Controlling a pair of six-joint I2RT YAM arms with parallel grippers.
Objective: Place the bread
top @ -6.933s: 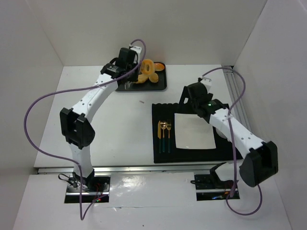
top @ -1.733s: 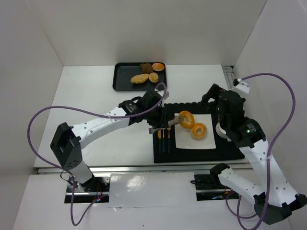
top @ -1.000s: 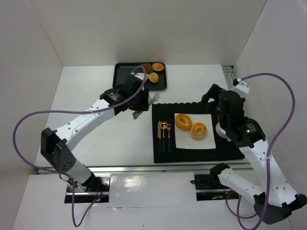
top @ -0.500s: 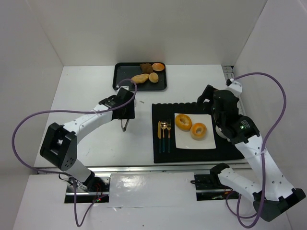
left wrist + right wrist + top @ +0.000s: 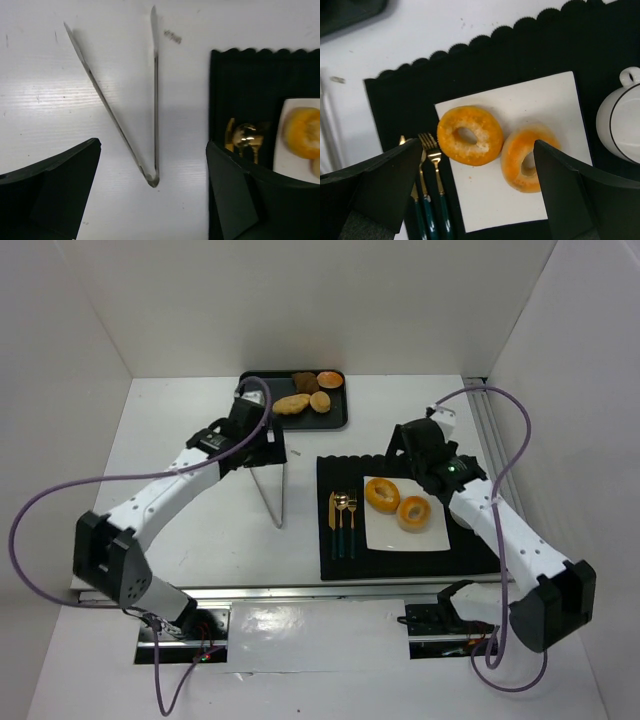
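Since the first bagel and the second bagel are already lying on the plate (image 5: 485,200), the placing looks all but done. The step in hand appears to be clearing away. The first bagel is sitting directly beneath the right tool (image 5: 477,147), and the second is touching it on the side toward that tool's right finger. The right tool is standing wide and carrying nothing, its fingers framing the plate from above. The left tool (image 5: 152,147) is likewise gaping wide and empty. It is hovering over the tongs (image 5: 155,90), which are lying sprung open on the bare worktop (image 5: 40,75). Their hinge is nearest the tool and their tips are pointing away from it.

To finish well, the left tool is probably best lifting straight up. Both fingers should be clearing the tongs' arms, so that nothing is dragged toward the black mat (image 5: 240,85) just beside its right finger. The right tool should be rising rather than dipping, since any contact risks nudging the bagels off the plate or against the cup (image 5: 620,117).

The wrist views are hiding a good deal. The right tool's right finger is covering the outer edge of the second bagel, and the frame is cutting off the cup. The cutlery (image 5: 431,150) is running out of view below. Overhead, the left tool's fingertips are too small to make out, so how high it is hanging above the worktop cannot be told from that view.
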